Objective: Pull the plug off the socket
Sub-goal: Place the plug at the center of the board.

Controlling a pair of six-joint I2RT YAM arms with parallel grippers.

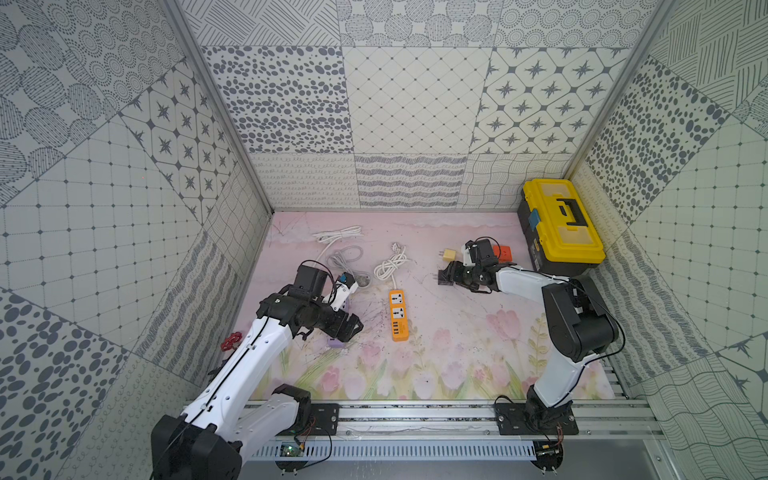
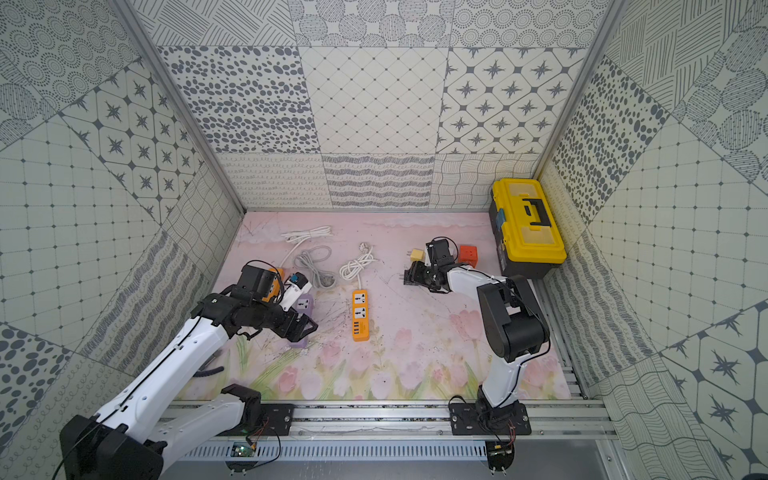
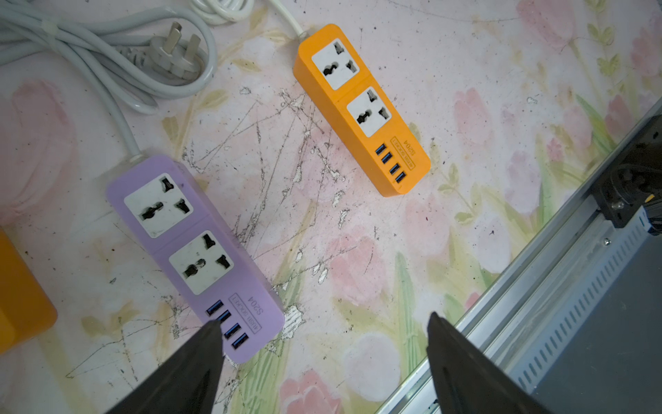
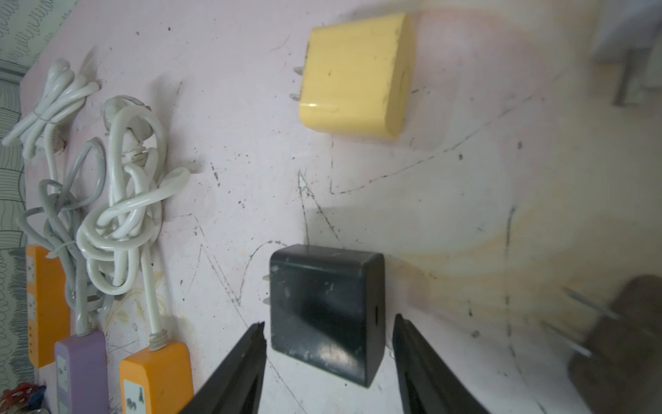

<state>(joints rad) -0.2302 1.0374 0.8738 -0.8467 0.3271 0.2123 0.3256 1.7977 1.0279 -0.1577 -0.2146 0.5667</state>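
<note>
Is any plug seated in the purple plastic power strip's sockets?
No, both sockets on the purple plastic power strip show bare, empty holes.

Bright, even light; right wrist view's edge blurred.

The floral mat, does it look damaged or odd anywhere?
Yes. The floral mat is badly scratched, and its print has flaked off in white patches between the purple power strip and the orange power strip. The black plug is scuffed too.
</note>
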